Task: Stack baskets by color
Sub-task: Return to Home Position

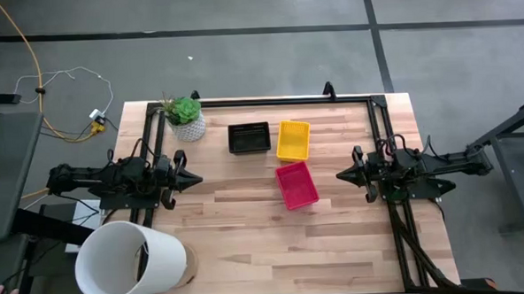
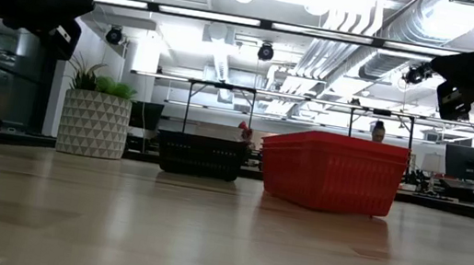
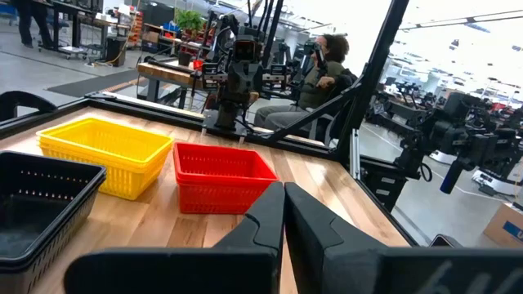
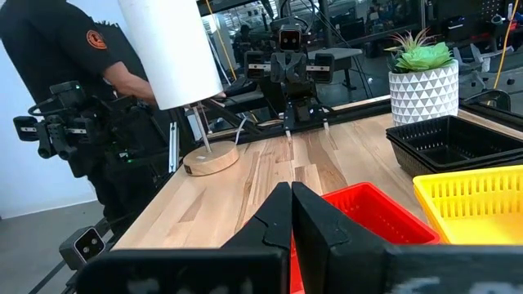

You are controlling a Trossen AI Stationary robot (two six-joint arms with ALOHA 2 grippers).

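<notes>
Baskets sit in three colour groups on the wooden table (image 1: 249, 245), all in the gap between the two grippers. The red baskets (image 1: 296, 184) are nearest the right gripper (image 1: 339, 175), straight ahead of its tips and a short way off. The yellow baskets (image 1: 293, 139) are also ahead of it, offset toward the table's far edge and near the red group; contact between the two cannot be told. The black baskets (image 1: 248, 138) are just beside the yellow ones with a narrow gap, ahead of the left gripper (image 1: 198, 177), off toward the far edge and well apart from its tips. Doubled rims on the black and yellow groups in the wrist views indicate nesting. Both grippers are raised above the tabletop and point at each other across the baskets. Left fingers (image 3: 261, 220) are pressed together, gripping nothing. Right fingers (image 4: 274, 216) are likewise closed and empty. A large white cylinder (image 1: 130, 259) on a round wooden base (image 4: 211, 158) is behind and to one side of the left gripper. A green plant in a white triangle-patterned pot (image 1: 185, 117) is on its other side. A person in a black shirt (image 4: 73, 49) stands beyond the table edge; the orange sleeve emblem (image 4: 98, 38) carries no legible writing. Another person (image 3: 323, 69) sits behind the right arm.
</notes>
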